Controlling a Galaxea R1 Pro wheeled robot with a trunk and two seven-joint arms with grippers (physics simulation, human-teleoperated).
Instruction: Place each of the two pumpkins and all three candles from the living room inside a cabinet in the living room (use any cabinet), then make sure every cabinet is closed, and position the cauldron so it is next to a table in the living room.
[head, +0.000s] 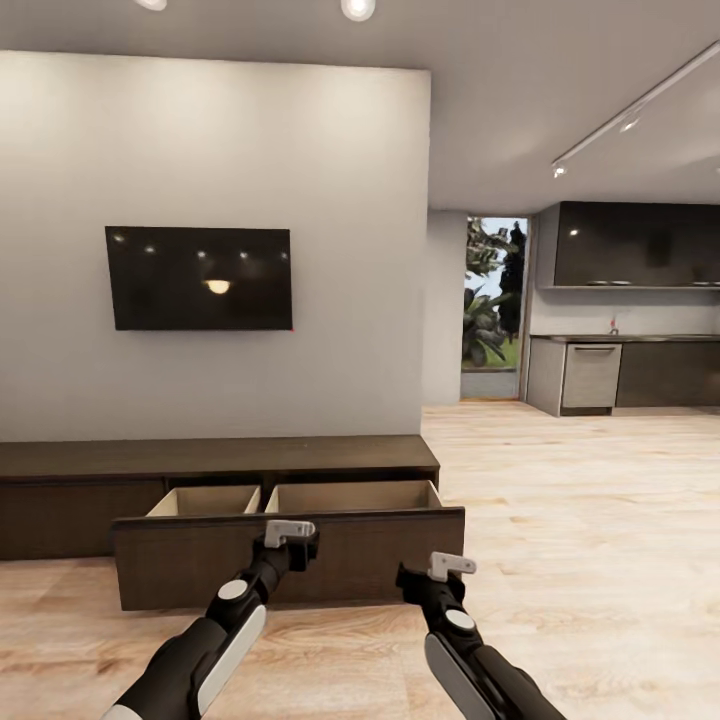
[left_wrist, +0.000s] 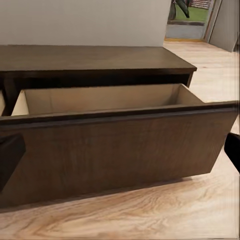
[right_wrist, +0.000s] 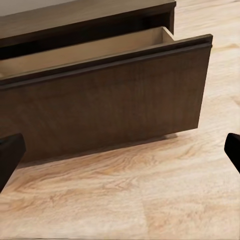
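The long, low dark-brown cabinet (head: 220, 458) stands against the grey wall. Its wide drawer (head: 200, 565) is pulled out over the floor, and the pale inside (left_wrist: 100, 99) shows nothing in it. My left gripper (head: 290, 535) hovers just before the drawer front (left_wrist: 120, 150), open, with the dark fingertips (left_wrist: 10, 157) far apart. To its right, my right gripper (head: 445, 570) is also open and holds nothing. It faces the drawer front's right part (right_wrist: 110, 95) from slightly farther back. The pumpkins, candles, cauldron and table are out of view.
A black TV (head: 198, 278) hangs on the wall above the cabinet. Light wood floor (head: 580, 520) stretches right toward a doorway (head: 493, 300) and grey kitchen cupboards (head: 620, 370) at the back right.
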